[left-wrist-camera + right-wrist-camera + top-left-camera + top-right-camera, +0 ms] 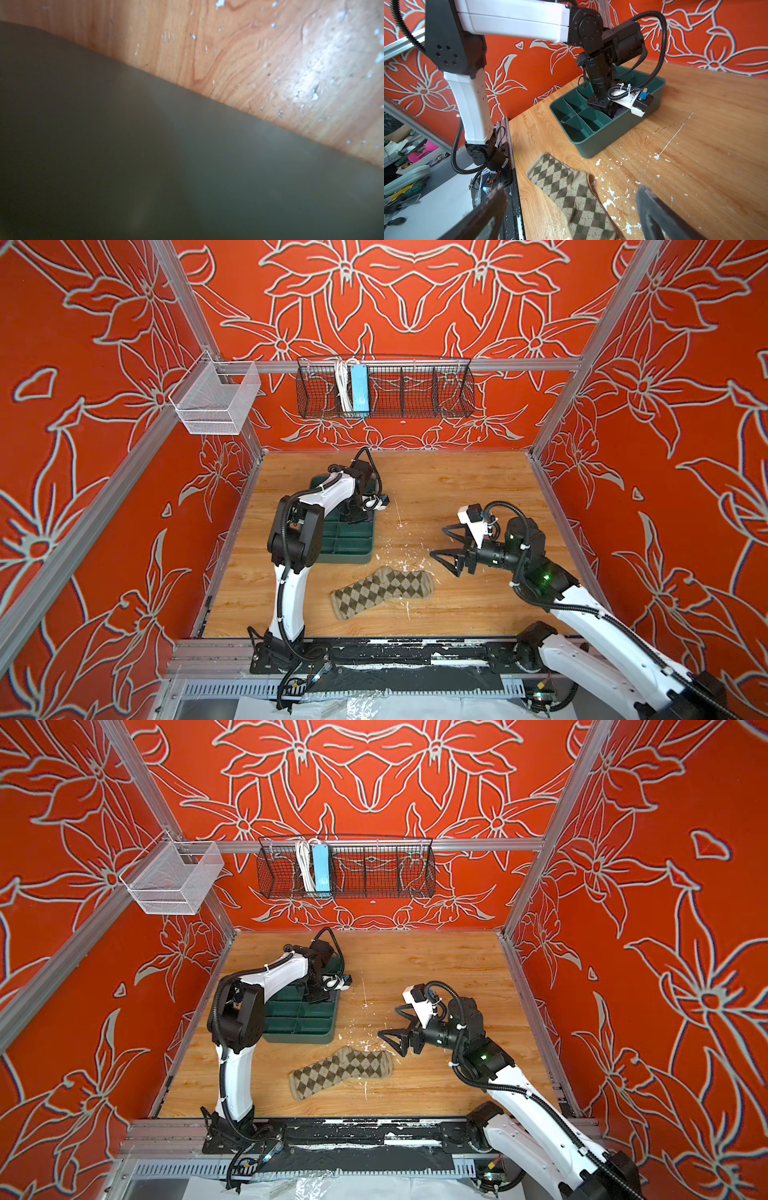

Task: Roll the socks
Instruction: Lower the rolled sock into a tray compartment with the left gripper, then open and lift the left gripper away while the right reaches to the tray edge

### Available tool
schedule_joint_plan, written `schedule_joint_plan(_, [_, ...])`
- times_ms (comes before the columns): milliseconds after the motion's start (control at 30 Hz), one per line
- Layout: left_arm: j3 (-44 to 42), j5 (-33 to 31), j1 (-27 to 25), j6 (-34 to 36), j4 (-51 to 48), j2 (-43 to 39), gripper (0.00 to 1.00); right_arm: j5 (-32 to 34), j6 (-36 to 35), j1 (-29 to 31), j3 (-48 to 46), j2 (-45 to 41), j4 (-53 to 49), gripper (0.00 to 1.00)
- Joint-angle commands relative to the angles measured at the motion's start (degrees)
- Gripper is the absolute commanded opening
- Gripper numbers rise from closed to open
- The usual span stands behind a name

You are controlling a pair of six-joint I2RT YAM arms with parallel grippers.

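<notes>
1. Left end effector (611,112): it is lowered into the dark green tray (353,559) at the left rear of the bench (457,489). The wrist hides its jaws, so whether they are spread or pressed together cannot be told. The left wrist view gives only a blurred dark surface and part of the wooden bench.
2. Purple sock: partly visible in the tray, beneath the left gripper.
3. Argyle sock (382,591): it lies flat on the bench in front of the tray, apart from it and touched by neither arm. Judge it light, soft and limp. The knit should give good friction and it is not fragile. Lifted by one point, it will likely sag and fold.
4. Hold point: pinch both layers at the rounded end, then roll toward the far end.
5. Right end effector (437,541): spread wide and empty, it hovers just beside the sock's rounded end.
</notes>
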Motion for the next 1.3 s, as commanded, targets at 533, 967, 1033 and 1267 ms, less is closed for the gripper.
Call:
schedule_joint_plan(533, [-3.6, 1.5, -0.9, -0.1, 1.4, -2.5, 0.35, 6.5, -2.2, 0.4, 5.6, 2.7, -2.8, 0.98])
schedule_joint_plan(967, [-3.6, 1.3, -0.9, 2.3, -1.0, -11.5, 0.40, 8.3, -3.5, 0.4, 7.8, 5.3, -2.9, 0.98])
schedule_joint_plan(1033, [-4.2, 1.8, -0.9, 2.4, -0.9, -12.3, 0.42, 7.9, -4.1, 0.4, 8.4, 5.8, -3.2, 0.98])
schedule_joint_plan(1267, [-5.7, 0.2, -0.9, 2.0, 1.8, -12.0, 0.44, 8.3, -5.5, 0.4, 9.2, 4.9, -4.8, 0.98])
